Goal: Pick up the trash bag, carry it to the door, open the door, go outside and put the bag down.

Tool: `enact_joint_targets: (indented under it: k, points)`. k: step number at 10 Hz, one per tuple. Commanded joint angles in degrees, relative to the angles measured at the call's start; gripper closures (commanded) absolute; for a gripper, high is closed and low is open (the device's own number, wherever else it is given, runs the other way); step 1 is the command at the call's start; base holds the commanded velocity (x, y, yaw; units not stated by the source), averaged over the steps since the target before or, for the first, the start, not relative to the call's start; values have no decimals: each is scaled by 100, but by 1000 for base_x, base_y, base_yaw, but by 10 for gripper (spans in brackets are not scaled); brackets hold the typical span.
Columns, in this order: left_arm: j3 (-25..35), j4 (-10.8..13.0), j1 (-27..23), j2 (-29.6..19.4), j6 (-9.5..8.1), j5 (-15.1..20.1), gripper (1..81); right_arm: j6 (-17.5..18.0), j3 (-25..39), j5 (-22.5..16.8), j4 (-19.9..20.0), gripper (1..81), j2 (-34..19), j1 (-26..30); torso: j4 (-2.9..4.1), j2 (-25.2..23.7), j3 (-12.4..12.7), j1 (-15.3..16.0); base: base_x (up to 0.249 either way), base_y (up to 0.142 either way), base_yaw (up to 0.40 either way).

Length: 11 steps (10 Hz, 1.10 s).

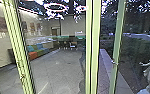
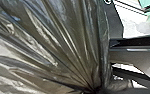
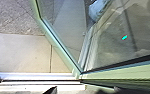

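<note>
Left wrist view: gathered trash bag (image 2: 58, 42) at left tool (image 2: 97, 91); cannot tell opening or hold.

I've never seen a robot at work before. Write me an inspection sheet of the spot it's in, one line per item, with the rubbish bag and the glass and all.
surface: grey floor; pale paving beside a metal-looking threshold
job's things: dark, shiny trash bag, its folds drawn together; green-framed glass, door position unclear
clutter: nothing seen
grippers: the left one probably holds the bag, whose gathered part is close to that wrist's camera; the right one's state cannot be told
cables: nothing seen
surroundings: sofa in orange, green and blue, and wall pictures, seen in or through glass; greenery to the right
</note>
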Motion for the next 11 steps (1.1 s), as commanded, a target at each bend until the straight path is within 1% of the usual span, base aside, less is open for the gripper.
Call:
enact_joint_targets:
  k: [1, 3, 5, 6, 7, 8, 9, 10, 11]
  points:
    - [36, -53, -313, -10, 26, 443, 811, -160, 607, 502, 1440, 10, 620, -1241, 0, 0, -224, 1, 0, 0, 0]
    - [36, -36, -322, 8, 44, 443, 811, -160, 651, 756, 1545, 10, 1023, -1812, 0, 0, -295, 1, 0, 0, 0]
    - [36, -45, -322, -1, 52, 443, 811, -177, 757, 994, 1589, 10, 1288, -2235, 0, 0, -591, 1, 0, 0, 0]
    - [36, -36, -313, -1, 52, 435, 811, -177, 774, 1082, 1598, 10, 1437, -2428, 0, 0, -406, 1, 0, 0, 0]
    - [36, -36, -321, 8, 52, 434, 811, -177, 818, 1196, 1659, 10, 1604, -2700, 0, 0, -500, 1, 0, 0, 0]
    - [36, -36, -322, 8, 52, 417, 811, -177, 836, 1441, 1809, 10, 1832, -3007, 0, 4, -550, 6, 0, 0, 0]
    - [36, -27, -330, 8, 52, 399, 811, -177, 889, 1705, 1827, 10, 2017, -3307, 2, 4, -579, 6, 0, 0, 0]
    - [36, -27, -357, 8, 44, 399, 811, -177, 889, 1986, 1844, 10, 2245, -3570, 467, 4, -570, 6, 0, 0, 0]
    - [36, -18, -366, 8, 35, 390, 811, -177, 836, 2101, 1835, 10, 2456, -3773, 568, 4, -572, 6, 0, 0, 0]
